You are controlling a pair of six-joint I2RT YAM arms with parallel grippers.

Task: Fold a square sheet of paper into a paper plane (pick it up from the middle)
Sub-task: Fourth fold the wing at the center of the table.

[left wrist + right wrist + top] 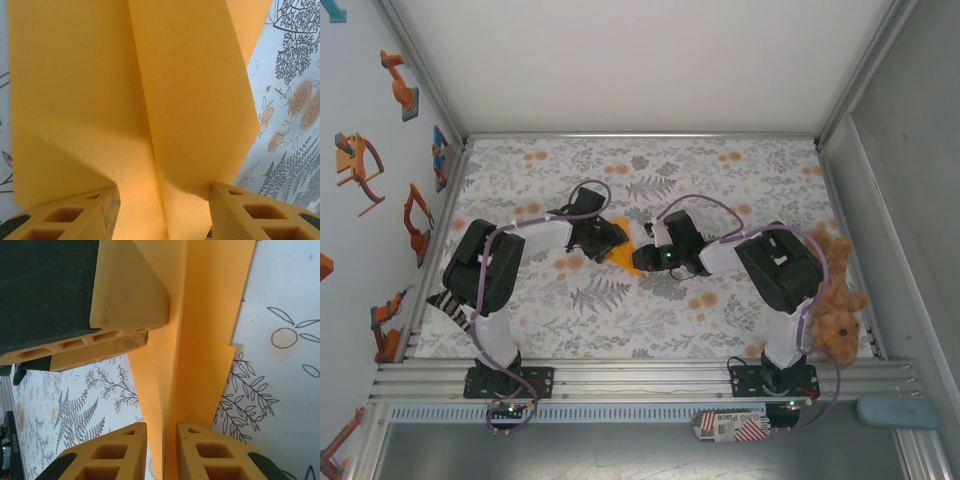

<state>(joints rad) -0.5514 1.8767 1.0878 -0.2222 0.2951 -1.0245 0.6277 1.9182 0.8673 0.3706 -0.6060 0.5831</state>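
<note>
The orange-yellow paper (625, 258) lies mid-desk on the floral cloth (620, 310), between the two pincers; a brown teddy (835, 300) sits at the cloth's right edge. From above the paper is a small patch half under the arms; the left wrist view shows it folded along a centre crease, running between the wide-apart jaws of the left pincer (162, 192); the right wrist view shows the right pincer (161, 427) narrow, the fold passing through its gap; whether it presses the paper I cannot tell.
</note>
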